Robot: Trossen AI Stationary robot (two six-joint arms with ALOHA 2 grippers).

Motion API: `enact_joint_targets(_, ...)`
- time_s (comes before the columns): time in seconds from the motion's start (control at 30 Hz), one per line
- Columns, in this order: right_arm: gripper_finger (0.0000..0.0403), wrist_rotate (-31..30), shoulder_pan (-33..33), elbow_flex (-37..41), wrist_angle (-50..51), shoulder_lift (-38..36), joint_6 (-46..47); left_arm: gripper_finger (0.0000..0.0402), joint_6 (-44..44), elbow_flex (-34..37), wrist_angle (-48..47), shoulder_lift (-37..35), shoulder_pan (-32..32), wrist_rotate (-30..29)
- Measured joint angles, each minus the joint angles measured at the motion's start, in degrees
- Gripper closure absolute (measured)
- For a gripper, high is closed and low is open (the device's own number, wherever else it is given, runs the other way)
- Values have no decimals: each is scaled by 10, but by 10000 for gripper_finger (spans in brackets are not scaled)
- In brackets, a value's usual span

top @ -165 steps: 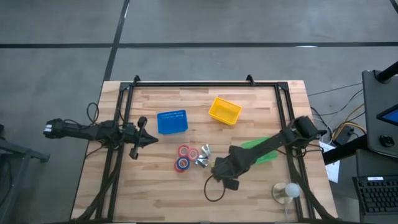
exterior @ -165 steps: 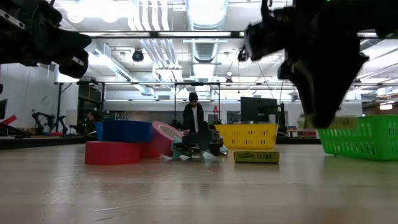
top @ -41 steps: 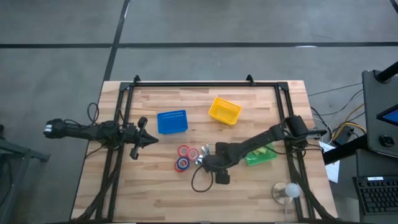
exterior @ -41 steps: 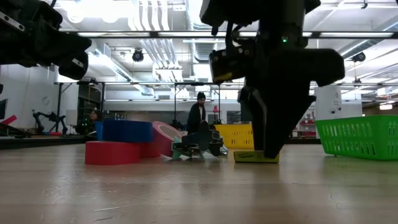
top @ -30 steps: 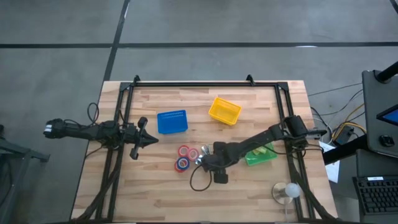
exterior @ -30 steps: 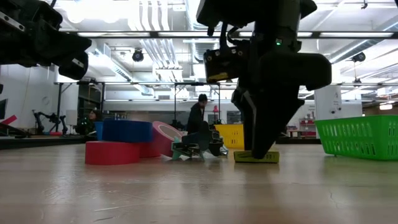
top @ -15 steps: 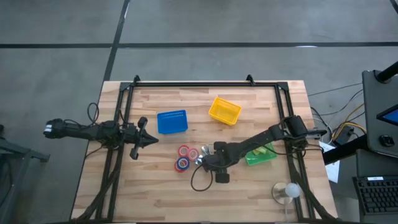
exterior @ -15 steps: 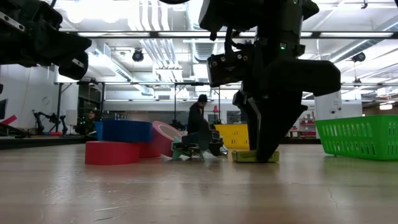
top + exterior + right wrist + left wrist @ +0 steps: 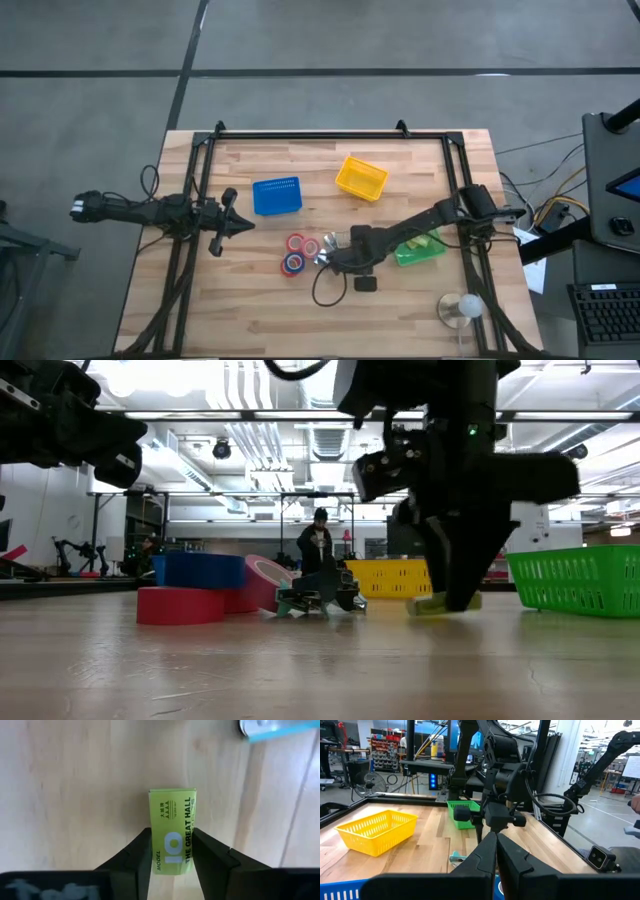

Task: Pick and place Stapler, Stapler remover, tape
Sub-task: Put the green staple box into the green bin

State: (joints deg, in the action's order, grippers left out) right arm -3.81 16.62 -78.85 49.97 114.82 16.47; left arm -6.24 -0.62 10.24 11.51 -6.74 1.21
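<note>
My right gripper [image 9: 172, 839] points down at mid-table [image 9: 343, 262] and is shut on a small lime-green printed box [image 9: 172, 810], which also shows in the low view [image 9: 430, 604]. Left of it lie four tape rolls [image 9: 298, 252]: two red ones, a blue one [image 9: 205, 570] on top of one of them, and a pinkish one [image 9: 265, 582] leaning. Silvery metal pieces [image 9: 326, 250] rest between the rolls and the gripper. My left gripper [image 9: 240, 225] waits, shut [image 9: 496, 837], at the table's left side. My right gripper pinches the lime-green box by its two long sides [image 9: 172, 847], one finger [image 9: 142, 847] on each side. The fingers come from above, pointing down. In the low view the box is tilted, its right end raised, and hangs just above the wood.
A blue basket [image 9: 276, 196] and a yellow basket [image 9: 361, 178] stand toward the far side. A green basket [image 9: 425, 250] sits right of the gripper, partly under the right arm. A cable loops on the wood [image 9: 322, 290] near the gripper. A person stands in the room beyond [image 9: 318, 545].
My right gripper came down over the green box, then moved a little toward the table's right and up. The box, flat on the wood half a second ago, now sits tilted, raised off the table and farther right.
</note>
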Motion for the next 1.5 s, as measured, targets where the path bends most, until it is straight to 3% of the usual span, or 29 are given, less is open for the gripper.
enact_joint_targets(0.43,290,8,5,1,68,-116,74,385,0,0,0,0,0,0)
enact_joint_targets(0.67,288,-54,24,11,193,-172,188,385,0,0,0,0,0,0)
enact_joint_targets(0.83,291,-67,37,45,224,-213,264,385,0,0,0,0,0,0)
enact_joint_targets(1.2,284,-66,37,177,176,-283,344,385,0,0,0,0,0,0)
enact_joint_targets(1.5,286,-36,36,250,120,-285,372,385,0,0,0,0,0,0)
